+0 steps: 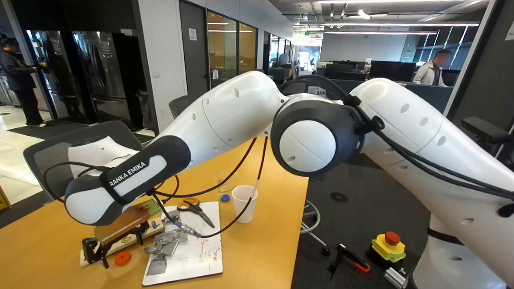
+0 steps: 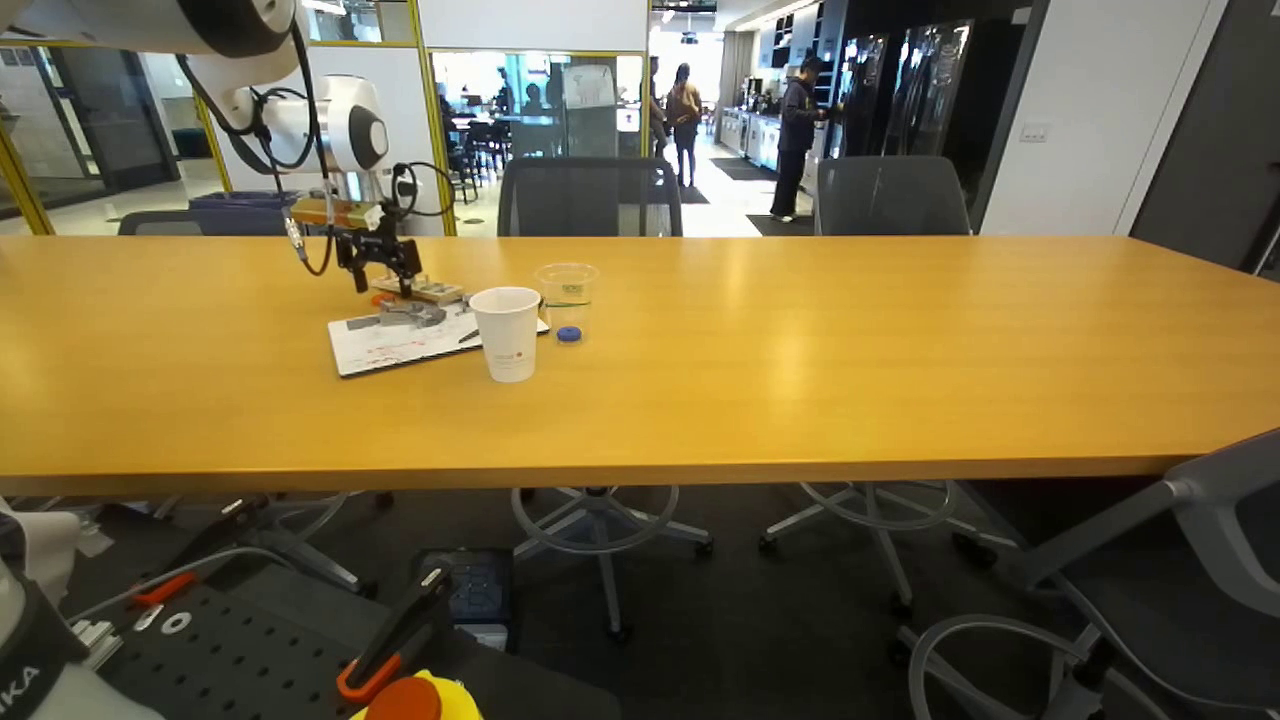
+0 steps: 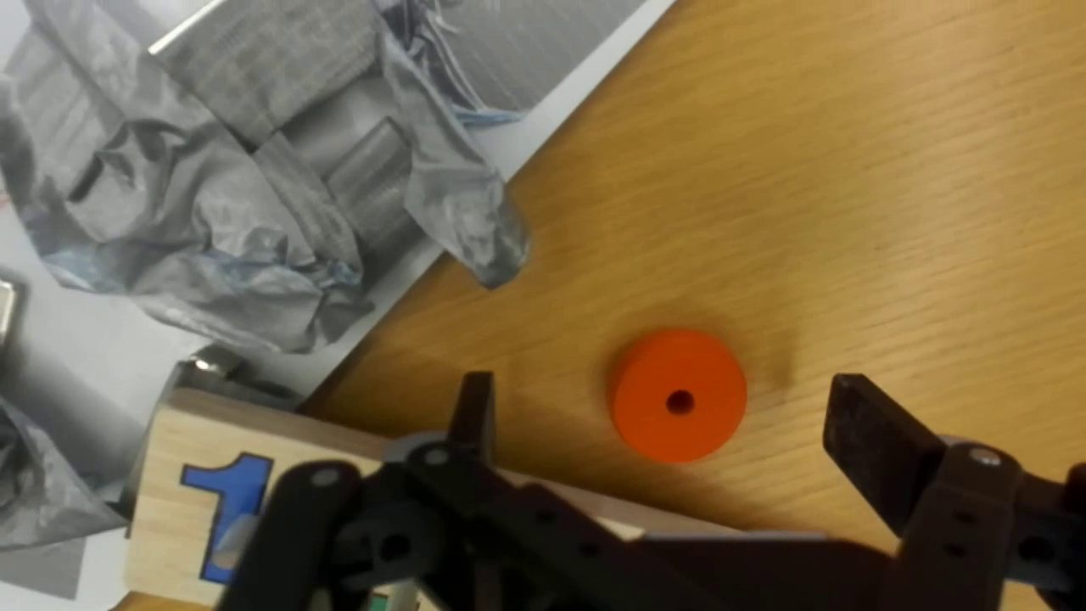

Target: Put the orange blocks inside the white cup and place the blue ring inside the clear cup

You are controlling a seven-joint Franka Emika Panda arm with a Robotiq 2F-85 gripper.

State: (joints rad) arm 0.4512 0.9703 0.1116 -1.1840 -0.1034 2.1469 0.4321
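Midway beneath the wide-spread, empty gripper [image 3: 662, 407], flat on the wood table [image 2: 800, 360]: an orange block [image 3: 679, 396], round, with a hole on top, plainest in the wrist view. Well away from the gripper, in both exterior views only: a white cup [image 2: 508, 335] with a vertical long axis, near a flat blue ring [image 1: 225, 198]. Plainest in an exterior view: an upright clear cup [image 2: 567, 288]. Beyond the gripper: grey chairs [image 2: 590, 195].

On the table [image 2: 900, 380] I see a white board [image 1: 184, 269] marked in red, scissors [image 1: 199, 211] on it, crumpled grey sheeting [image 3: 225, 212] too, one tip past the board's edge. Wooden strip [image 3: 297, 439] with a blue 1 [image 3: 237, 496] has its end at that edge. Mesh chairs [image 2: 590, 198] around the table; farther off I've got a person [image 1: 20, 80] by the fridges [image 1: 96, 72].
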